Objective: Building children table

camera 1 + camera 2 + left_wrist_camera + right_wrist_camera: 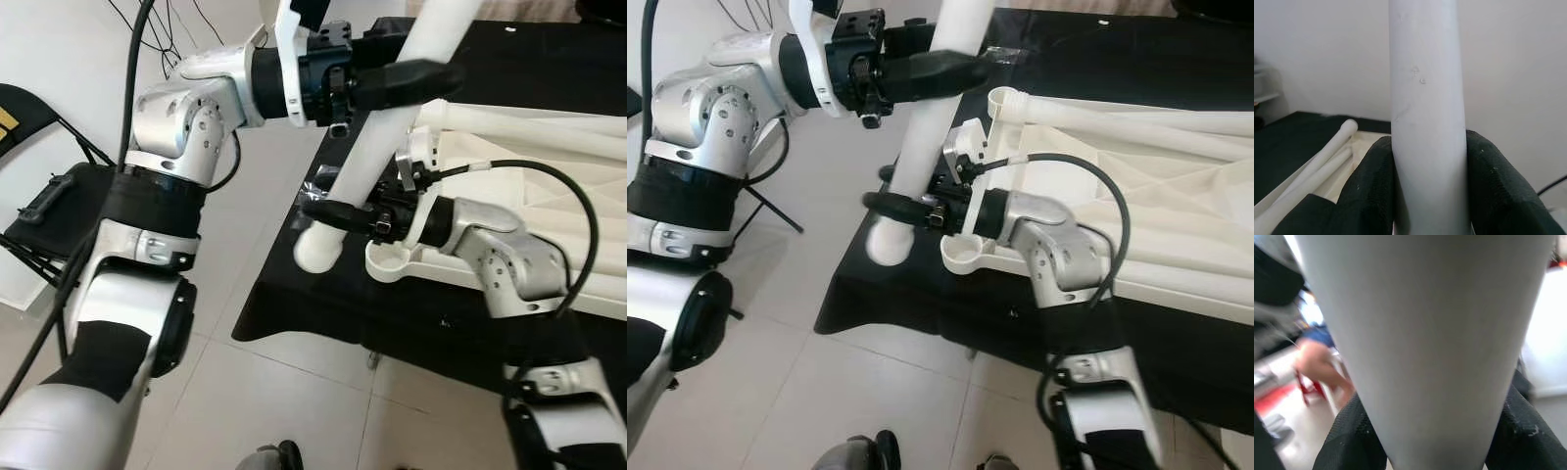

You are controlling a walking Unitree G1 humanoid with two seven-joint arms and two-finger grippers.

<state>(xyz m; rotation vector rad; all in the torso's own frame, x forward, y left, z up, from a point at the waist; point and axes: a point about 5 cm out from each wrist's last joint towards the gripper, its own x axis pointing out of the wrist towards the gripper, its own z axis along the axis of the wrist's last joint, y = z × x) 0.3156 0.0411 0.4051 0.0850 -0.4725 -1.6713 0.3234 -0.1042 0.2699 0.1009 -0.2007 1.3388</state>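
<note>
I am holding a white table leg (392, 117), a thick round tube, tilted over the near left corner of the upturned white table top (549, 186), which lies on a black cloth (323, 313). My left gripper (431, 73) is clamped on the leg high up; its black fingers (1374, 186) press both sides of the tube. My right gripper (884, 206) is clamped on the same leg lower down, just beside the corner.

The leg's rounded lower end (318, 250) hangs off the table top's edge, beside an open round socket (965, 253) at that corner. Other white legs (549, 132) lie along the table top's far side.

I judge this the leg-fitting step, not yet seated. Next I must swing the lower end over the socket, stand the leg upright and press down.
</note>
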